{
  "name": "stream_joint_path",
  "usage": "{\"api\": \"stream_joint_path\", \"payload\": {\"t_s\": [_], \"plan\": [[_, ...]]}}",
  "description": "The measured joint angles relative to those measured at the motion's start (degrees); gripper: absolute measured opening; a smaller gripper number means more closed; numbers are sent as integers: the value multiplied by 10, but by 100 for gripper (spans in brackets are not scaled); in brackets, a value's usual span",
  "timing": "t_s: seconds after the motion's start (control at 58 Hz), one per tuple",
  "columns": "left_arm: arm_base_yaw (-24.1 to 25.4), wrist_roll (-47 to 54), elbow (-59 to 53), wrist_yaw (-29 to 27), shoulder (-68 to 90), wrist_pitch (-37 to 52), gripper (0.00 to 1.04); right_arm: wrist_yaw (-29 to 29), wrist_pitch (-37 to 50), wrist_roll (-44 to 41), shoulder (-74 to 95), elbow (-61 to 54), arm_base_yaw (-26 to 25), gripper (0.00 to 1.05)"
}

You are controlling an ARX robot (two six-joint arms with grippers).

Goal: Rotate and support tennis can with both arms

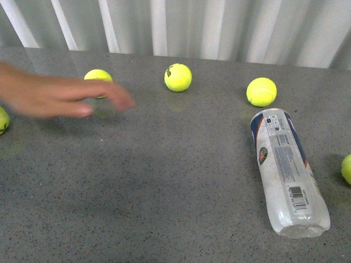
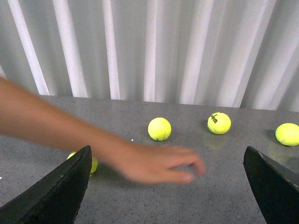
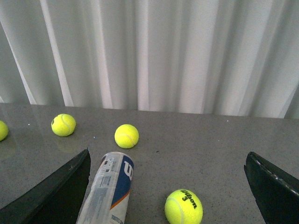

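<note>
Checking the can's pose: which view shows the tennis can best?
Front view: the tennis can lies whole on its side. Right wrist view catches only one end; left wrist view shows none of it.

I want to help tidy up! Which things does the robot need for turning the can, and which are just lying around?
For the job: tennis can, left gripper, right gripper, both open and empty.

Just lying about: loose tennis balls on the table; a person's hand reaching over it.
</note>
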Motion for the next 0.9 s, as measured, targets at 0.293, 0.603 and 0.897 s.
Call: {"api": "stream_joint_path", "payload": {"t_s": [0.293, 0.603, 0.897], "plan": [[0, 0, 0, 0, 0, 0, 98, 0, 0, 0, 0, 0, 0, 98], [0, 0, 0, 0, 0, 0, 98, 0, 0, 0, 0, 0, 0, 98], [0, 0, 0, 0, 0, 0, 98, 0, 0, 0, 0, 0, 0, 98]]}}
